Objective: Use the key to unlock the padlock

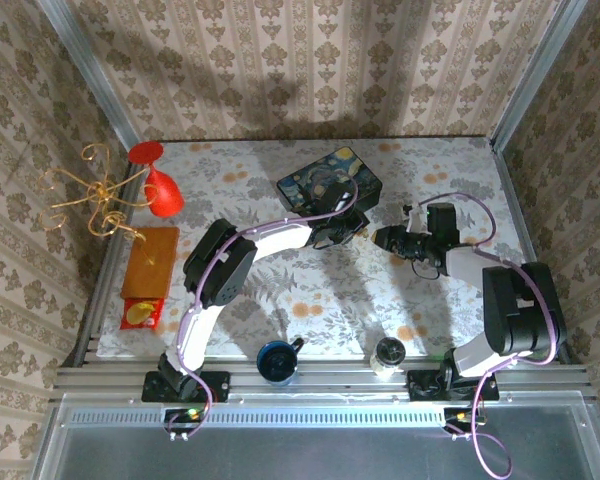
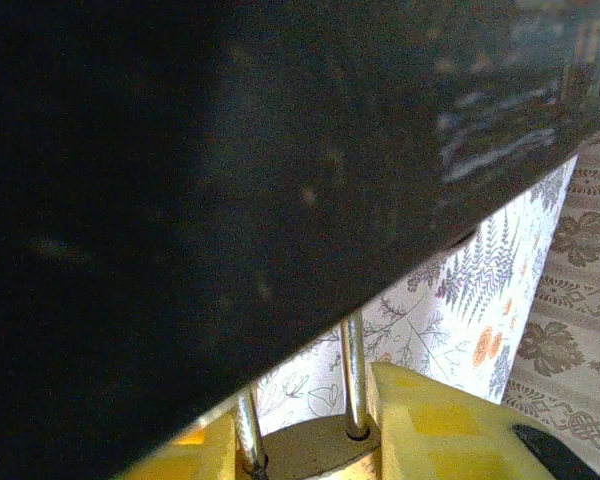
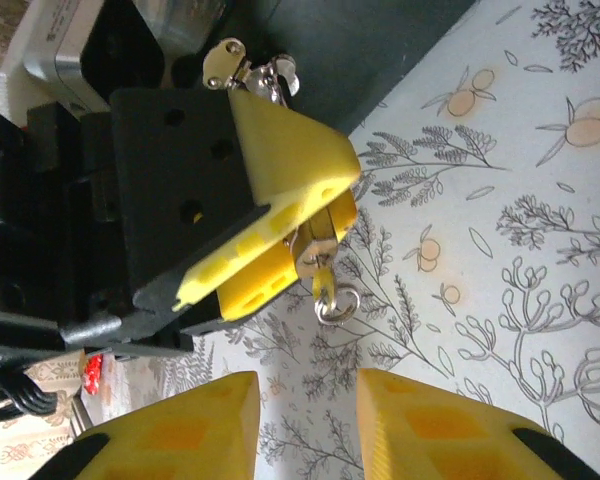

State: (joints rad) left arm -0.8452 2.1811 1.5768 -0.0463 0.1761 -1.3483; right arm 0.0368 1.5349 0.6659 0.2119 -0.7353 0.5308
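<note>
Clearly small brass padlock, thin silvery shackle, clamped between left fingers; right fingers apart, holding nothing.

Item: padlock, brass body cut off by the lower edge in the left wrist view, top of its shackle hidden behind the dark box. From the right wrist, body mostly covered by the yellow fingers of the left gripper; small piece hanging below, possibly the key, too small to tell. Fingers of the right gripper cut off by the bottom edge.
</note>
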